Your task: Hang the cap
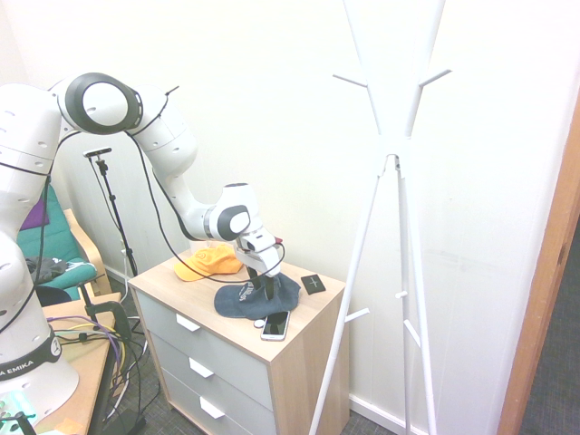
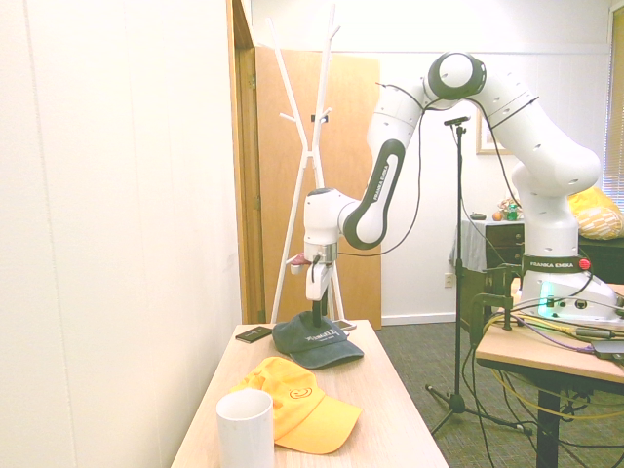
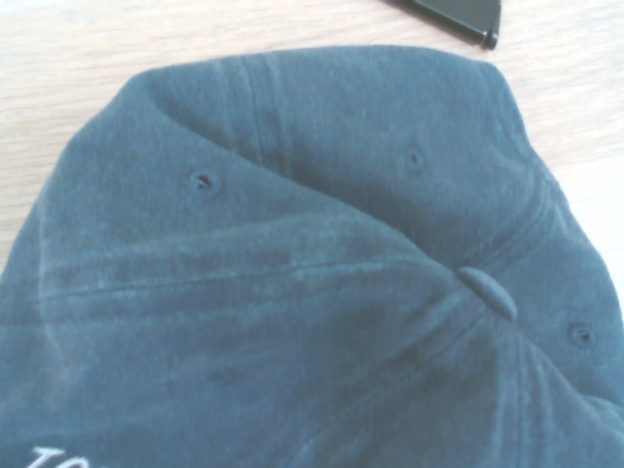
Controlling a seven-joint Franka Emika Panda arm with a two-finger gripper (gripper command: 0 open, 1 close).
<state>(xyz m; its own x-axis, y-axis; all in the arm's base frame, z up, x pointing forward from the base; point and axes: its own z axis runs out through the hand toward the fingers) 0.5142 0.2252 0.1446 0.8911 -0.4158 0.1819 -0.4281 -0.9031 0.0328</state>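
Touching the cap [image 1: 256, 299], pincer [image 1: 264, 288] fingers parted.

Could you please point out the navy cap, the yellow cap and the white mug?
Navy cap [image 2: 314, 343], second exterior view, crown front by the print.
Yellow cap [image 2: 297, 400], second exterior view, crown.
White mug [image 2: 245, 431], second exterior view, side wall.

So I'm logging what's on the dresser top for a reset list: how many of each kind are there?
Caps: 2, navy cap and yellow cap
Mugs: 1, white mug
Phones: 1, phone
Small black flat items: 1, black item
Total: 5
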